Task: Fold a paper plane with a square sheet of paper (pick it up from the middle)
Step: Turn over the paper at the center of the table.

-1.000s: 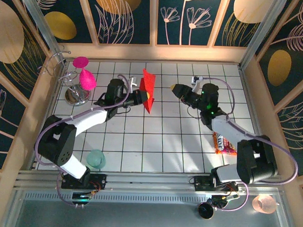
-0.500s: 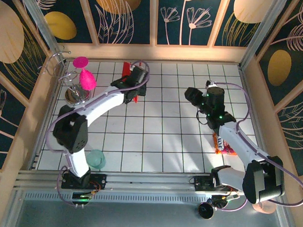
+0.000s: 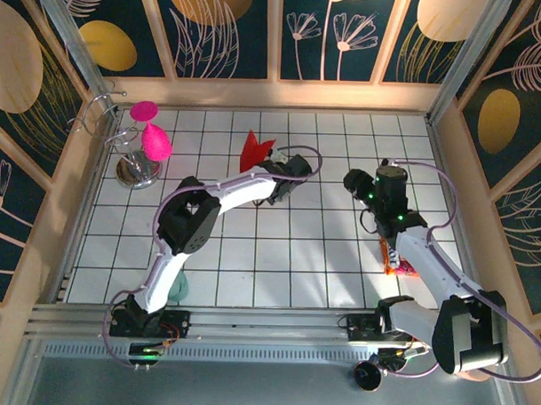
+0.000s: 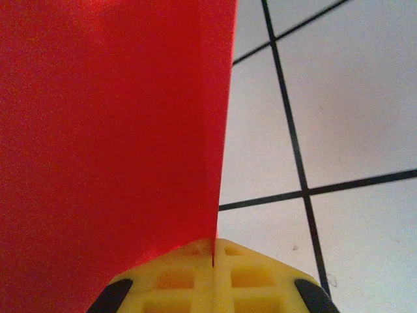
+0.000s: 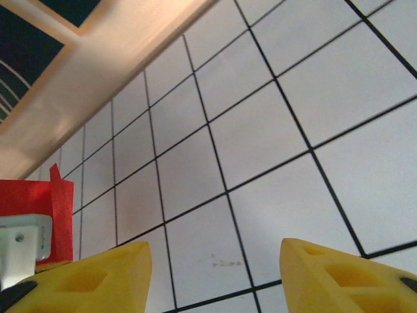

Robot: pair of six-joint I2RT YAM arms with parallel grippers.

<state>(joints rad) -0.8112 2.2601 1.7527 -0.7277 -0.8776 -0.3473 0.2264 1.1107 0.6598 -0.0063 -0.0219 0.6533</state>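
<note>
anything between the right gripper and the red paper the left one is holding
No loose object, just bare tiles between the open right gripper and the red paper. The left gripper, shut on it, sits on the facing side.

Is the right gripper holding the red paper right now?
No, the right gripper stands open over bare tiles, while the red paper is pinched in the left gripper.

Paper plane (image 4: 111, 130) runs off top & left edges in my left-wrist view; its near end vanishes btwn my left gripper (image 4: 214, 248) tips, pinched together.
</note>
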